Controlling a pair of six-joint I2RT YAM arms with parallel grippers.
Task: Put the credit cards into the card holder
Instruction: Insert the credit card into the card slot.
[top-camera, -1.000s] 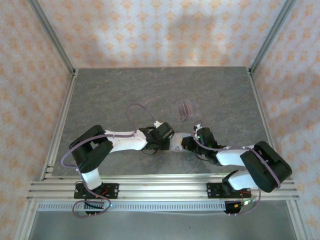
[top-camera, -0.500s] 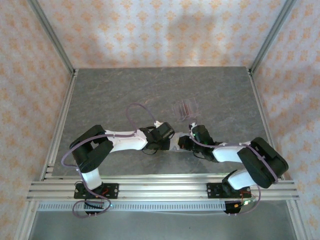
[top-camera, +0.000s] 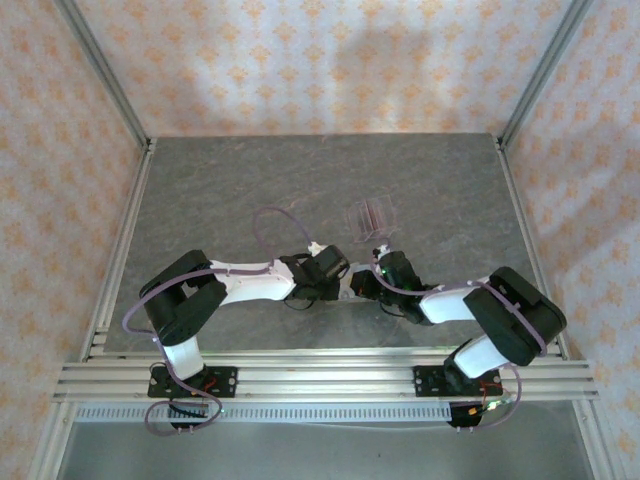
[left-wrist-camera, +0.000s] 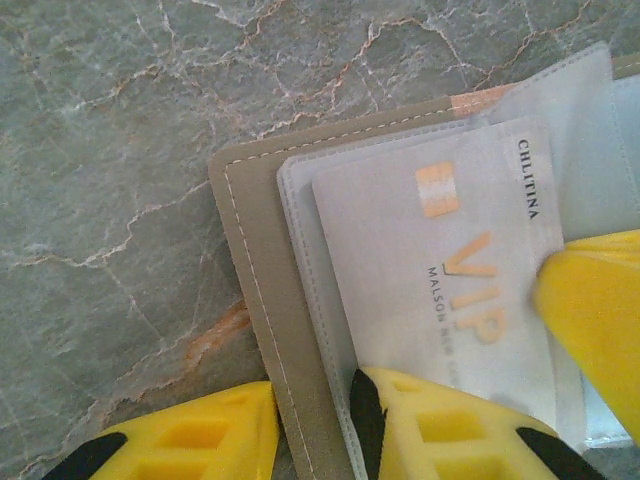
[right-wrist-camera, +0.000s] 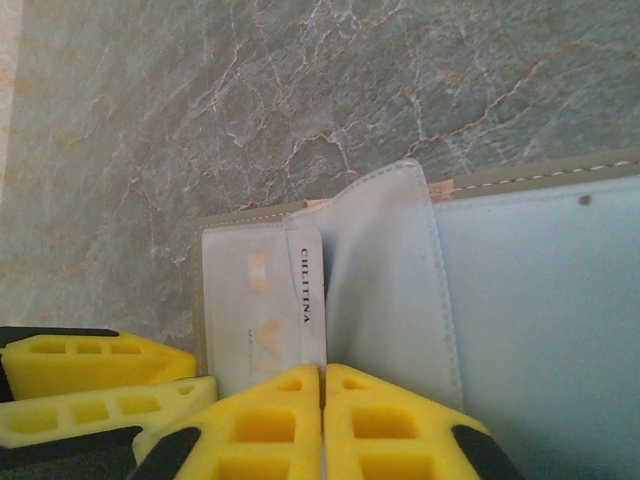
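Note:
The card holder lies open on the table, tan cover outside, grey sleeves inside. My left gripper is part open at its near edge, one finger outside the tan cover and the other on the grey sleeve. A pale credit card marked VIP sits almost wholly inside that sleeve. My right gripper is shut, its joined fingertips resting against the card at its lettered edge, beside a loose grey flap. From above, both grippers meet over the holder.
A clear slotted rack stands just behind the grippers with thin dark cards edge-on in it. Marbled grey table stretches to the back. Metal frame posts and patterned walls close in the sides.
My right gripper has moved left over the card holder, closer to the left gripper. The left arm has stayed put, still at the holder.

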